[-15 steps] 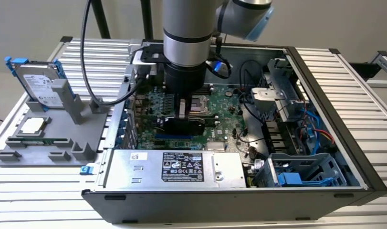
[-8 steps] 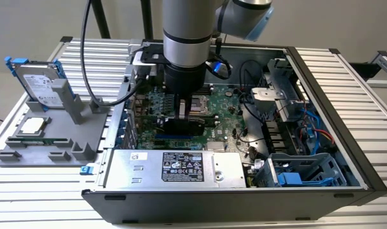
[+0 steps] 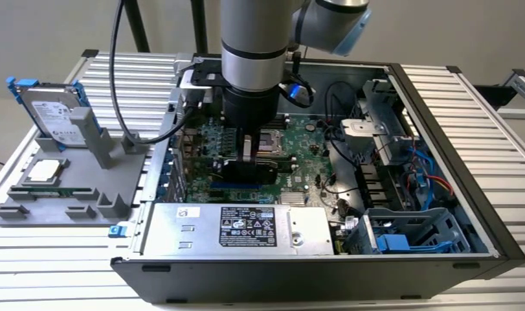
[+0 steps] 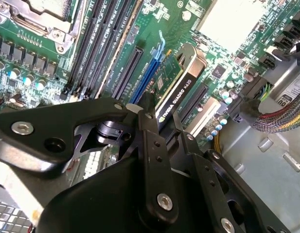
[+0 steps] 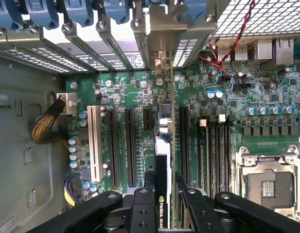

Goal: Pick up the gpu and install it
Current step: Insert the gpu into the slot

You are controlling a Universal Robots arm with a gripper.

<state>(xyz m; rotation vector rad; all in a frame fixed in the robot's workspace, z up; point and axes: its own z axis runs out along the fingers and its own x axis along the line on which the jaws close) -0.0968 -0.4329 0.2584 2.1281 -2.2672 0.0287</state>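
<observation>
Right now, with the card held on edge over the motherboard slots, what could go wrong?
1. The gripper is shut on the gpu right above the blue slot; a slight offset could land the card edge beside the slot.
2. Its silver end bracket has to meet the rear slot covers; it might catch there.
3. The gpu could tilt between the fingers when pressed.

A ribbed metal table (image 3: 504,139) carries the open computer case (image 3: 331,275) under the gripper (image 3: 245,159) and a grey holder (image 3: 63,194) beside it.
</observation>
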